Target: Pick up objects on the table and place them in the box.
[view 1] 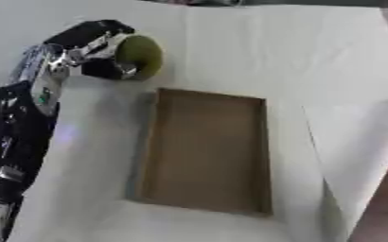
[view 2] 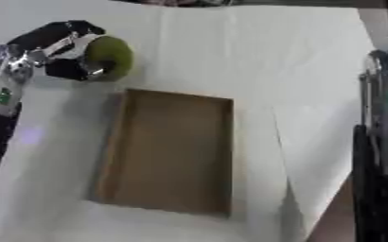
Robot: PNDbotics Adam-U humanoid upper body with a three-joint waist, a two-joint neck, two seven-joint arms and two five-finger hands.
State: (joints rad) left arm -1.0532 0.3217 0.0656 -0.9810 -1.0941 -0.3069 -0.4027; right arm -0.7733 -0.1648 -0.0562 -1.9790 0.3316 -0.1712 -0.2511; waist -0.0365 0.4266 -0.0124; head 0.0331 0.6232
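A round green fruit (view 1: 144, 54) is held at the upper left, with my left hand (view 1: 94, 45) shut on it, fingers curled round its left side. It rests on the table just beyond the far left corner of the box (view 1: 206, 151), a shallow brown cardboard tray lying open in the middle of the table with nothing showing inside it. My left arm runs down the left edge of the left eye view. Only my right forearm (view 2: 383, 142) shows, at the right edge of the right eye view; the right hand itself is out of sight.
A white cloth (view 1: 313, 61) covers the table, with a fold running down to the right of the box. The table's edge cuts across the lower right corner.
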